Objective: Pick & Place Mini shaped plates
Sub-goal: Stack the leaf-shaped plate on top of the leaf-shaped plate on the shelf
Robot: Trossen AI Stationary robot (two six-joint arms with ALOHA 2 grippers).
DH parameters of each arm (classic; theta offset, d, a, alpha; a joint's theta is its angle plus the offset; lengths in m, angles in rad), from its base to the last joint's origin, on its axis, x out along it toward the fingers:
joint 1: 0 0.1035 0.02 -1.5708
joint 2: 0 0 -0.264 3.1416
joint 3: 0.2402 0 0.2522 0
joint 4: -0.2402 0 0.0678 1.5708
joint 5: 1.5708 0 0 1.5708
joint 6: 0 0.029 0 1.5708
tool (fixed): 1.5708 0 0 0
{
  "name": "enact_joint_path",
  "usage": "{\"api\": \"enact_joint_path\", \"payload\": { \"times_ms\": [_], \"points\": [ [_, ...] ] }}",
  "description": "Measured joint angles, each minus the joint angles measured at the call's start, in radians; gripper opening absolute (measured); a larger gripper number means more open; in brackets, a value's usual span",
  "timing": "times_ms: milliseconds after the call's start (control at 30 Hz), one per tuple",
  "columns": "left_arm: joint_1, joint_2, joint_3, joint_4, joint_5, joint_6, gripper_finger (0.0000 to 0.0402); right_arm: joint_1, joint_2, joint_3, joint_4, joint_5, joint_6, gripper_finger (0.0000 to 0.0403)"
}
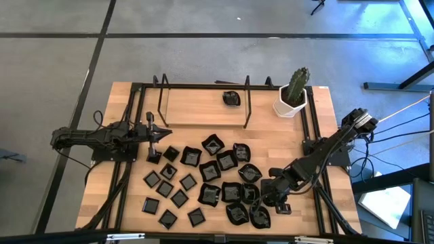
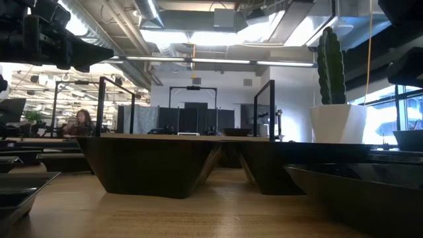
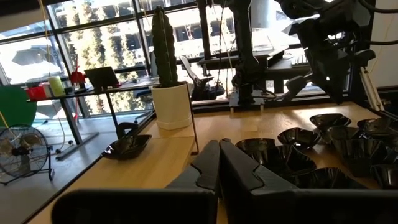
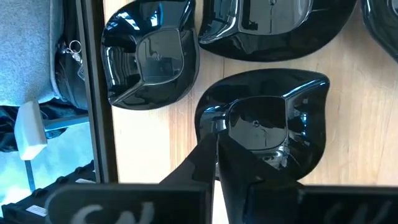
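Many glossy black mini shaped plates (image 1: 203, 177) lie flat on the wooden table (image 1: 129, 217), and one more (image 1: 231, 99) sits on the raised shelf at the far side. My right gripper (image 1: 263, 200) slants down at the near right of the cluster, shut on a wavy-edged plate (image 4: 273, 121). My left gripper (image 1: 165, 133) waits level at the table's left, shut (image 3: 219, 149) and holding nothing. My right gripper pinches the wavy-edged plate's raised rim (image 4: 211, 115) between its two fingers, one finger (image 4: 249, 165) over the hollow and one outside the rim. The fingers slant down from the table's right. The plate is lifted off the table.
A white pot with a cactus (image 1: 293, 95) stands at the far right. A black rod rack (image 1: 203, 85) rises over the shelf. Black frame rails (image 4: 99, 93) edge the table. Other plates (image 4: 152, 56) lie close beside the held one.
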Motion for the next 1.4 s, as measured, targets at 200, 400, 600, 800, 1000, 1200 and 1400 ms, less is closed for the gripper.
{"api": "enact_joint_path", "payload": {
  "times_ms": [200, 400, 600, 800, 1000, 1200, 1400],
  "points": [
    [0.000, 0.000, 0.000, 0.015, 0.000, -0.012, 0.0007, 0.000, 0.000, 0.000, 0.000, 0.000, -0.001, 0.0019],
    [0.000, 0.000, 0.000, 0.040, 0.000, -0.044, 0.0008, 0.000, 0.000, 0.000, 0.000, 0.000, 0.001, 0.0019],
    [0.000, 0.000, 0.000, 0.040, 0.000, -0.043, 0.0008, 0.000, 0.000, 0.000, 0.000, 0.000, 0.003, 0.0019],
    [0.000, 0.000, 0.000, 0.041, 0.000, -0.043, 0.0006, 0.000, 0.000, 0.000, 0.000, 0.020, 0.002, 0.0019],
    [0.000, 0.000, 0.000, 0.042, 0.000, -0.044, 0.0002, 0.000, 0.000, 0.000, 0.000, 0.025, 0.002, 0.0019],
    [0.000, 0.000, 0.000, 0.042, 0.005, -0.044, 0.0008, 0.000, 0.000, 0.000, 0.000, 0.045, 0.002, 0.0019],
    [0.000, 0.000, 0.000, 0.042, 0.006, -0.044, 0.0004, 0.000, 0.000, 0.000, 0.000, 0.045, 0.002, 0.0019]
  ]
}}
